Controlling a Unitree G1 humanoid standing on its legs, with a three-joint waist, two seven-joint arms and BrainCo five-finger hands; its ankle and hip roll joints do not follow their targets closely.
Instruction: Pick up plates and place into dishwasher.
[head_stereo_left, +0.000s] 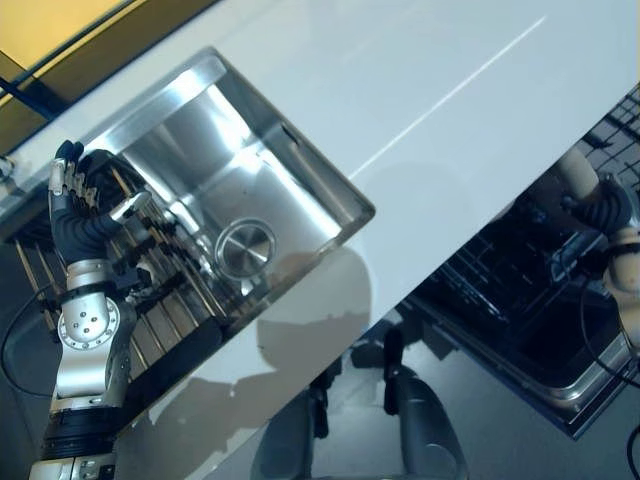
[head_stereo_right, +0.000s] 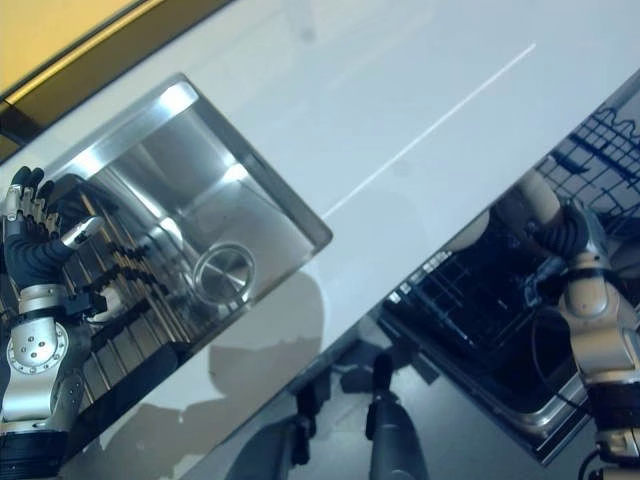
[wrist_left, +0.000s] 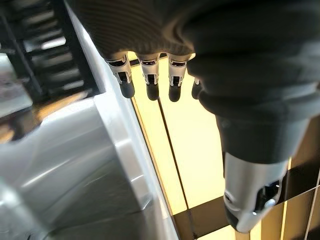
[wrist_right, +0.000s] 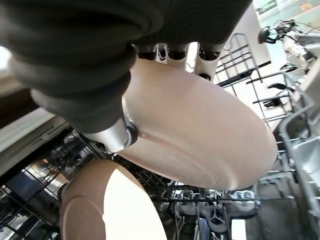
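Over the open dishwasher (head_stereo_right: 480, 330), your right hand (wrist_right: 107, 95) has a beige plate (wrist_right: 200, 130) clamped between thumb and fingers: the thumb presses one face near the rim, the dark fingertips (wrist_right: 210, 54) curl over the far side. You can see no legible writing on the plate or the rack. A second beige plate (wrist_right: 107, 205) stands just beside the held one, lower down among the wires of the dark rack (wrist_right: 280, 125). Your left hand (head_stereo_left: 85, 205) hovers at the far end of the steel sink (head_stereo_left: 240, 190), fingers loosely extended and holding nothing. The sink basin shows its round drain (head_stereo_left: 245, 247), with a slatted rack (head_stereo_left: 165, 290) alongside it near the left hand.
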